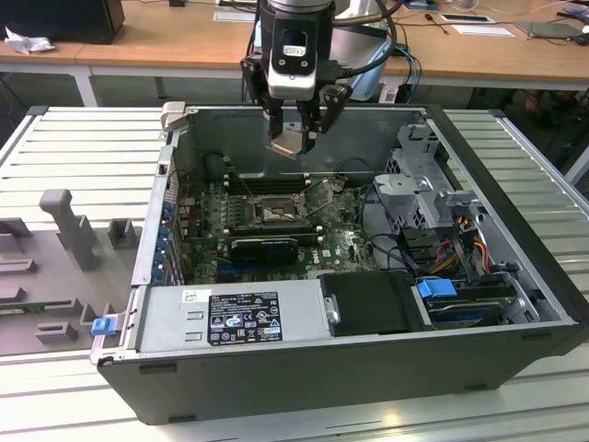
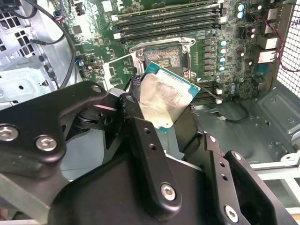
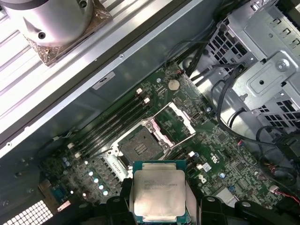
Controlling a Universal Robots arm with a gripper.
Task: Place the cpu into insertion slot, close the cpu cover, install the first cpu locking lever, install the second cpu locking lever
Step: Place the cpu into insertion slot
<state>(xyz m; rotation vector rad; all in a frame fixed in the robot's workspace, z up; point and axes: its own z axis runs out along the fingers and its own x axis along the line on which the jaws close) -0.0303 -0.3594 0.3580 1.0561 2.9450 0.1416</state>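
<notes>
Claw (image 1: pixel 296 136) pinches the cpu (image 3: pixel 159 194) by two edges, well above the bare insertion slot (image 3: pixel 140 146); cpu cover (image 3: pixel 177 123) stands open.

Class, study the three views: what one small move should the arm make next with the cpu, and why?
Probably lower the gripper toward the insertion slot, aligning first. The cpu is gripped high above the board, the slot lies bare, and the cpu cover stands swung open.
</notes>
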